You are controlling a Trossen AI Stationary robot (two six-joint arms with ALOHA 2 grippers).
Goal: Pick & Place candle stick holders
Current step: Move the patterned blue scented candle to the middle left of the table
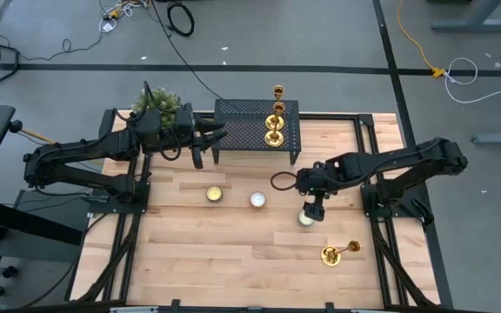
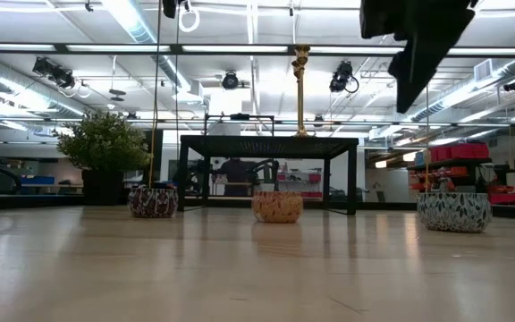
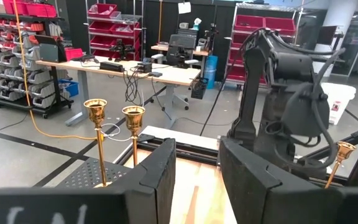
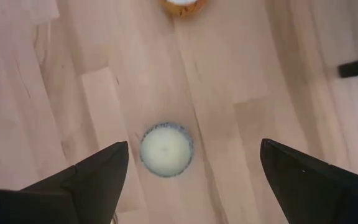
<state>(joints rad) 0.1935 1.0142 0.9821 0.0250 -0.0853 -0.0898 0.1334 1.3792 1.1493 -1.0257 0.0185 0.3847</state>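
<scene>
- Standing upright near the lower right of the high view, one of the candle stick holders [image 1: 338, 252] rests on the tabletop [image 1: 233, 252], well apart from both arms.
- Right end effector [image 1: 312, 209] hovers right of centre in the high view, fingers spread wide, holding nothing; the right wrist view shows a small candle cup [image 4: 166, 149] on the wood directly between its fingers.
- Two more small cups [image 1: 214, 195] [image 1: 257, 200] sit mid-tabletop, to the left of that one.
- Left end effector [image 1: 205, 143] sits at upper centre-left, beside the dark mesh stand [image 1: 242, 122]; jaws partly open with an empty gap, gripping nothing.
- Two upright holders [image 1: 275, 122] stand on the stand's right part. A potted plant [image 1: 159, 103] is at the upper left.
- Risk, as judged: the right end effector is lined up over the cup, not the tabletop holder; descending here would grab or knock the wrong item.
- Risk: the tabletop holder may tip or slip when pinched at the thin stem.
- Risk: setting another holder on the stand could topple the upright pair, which stand close together.
</scene>
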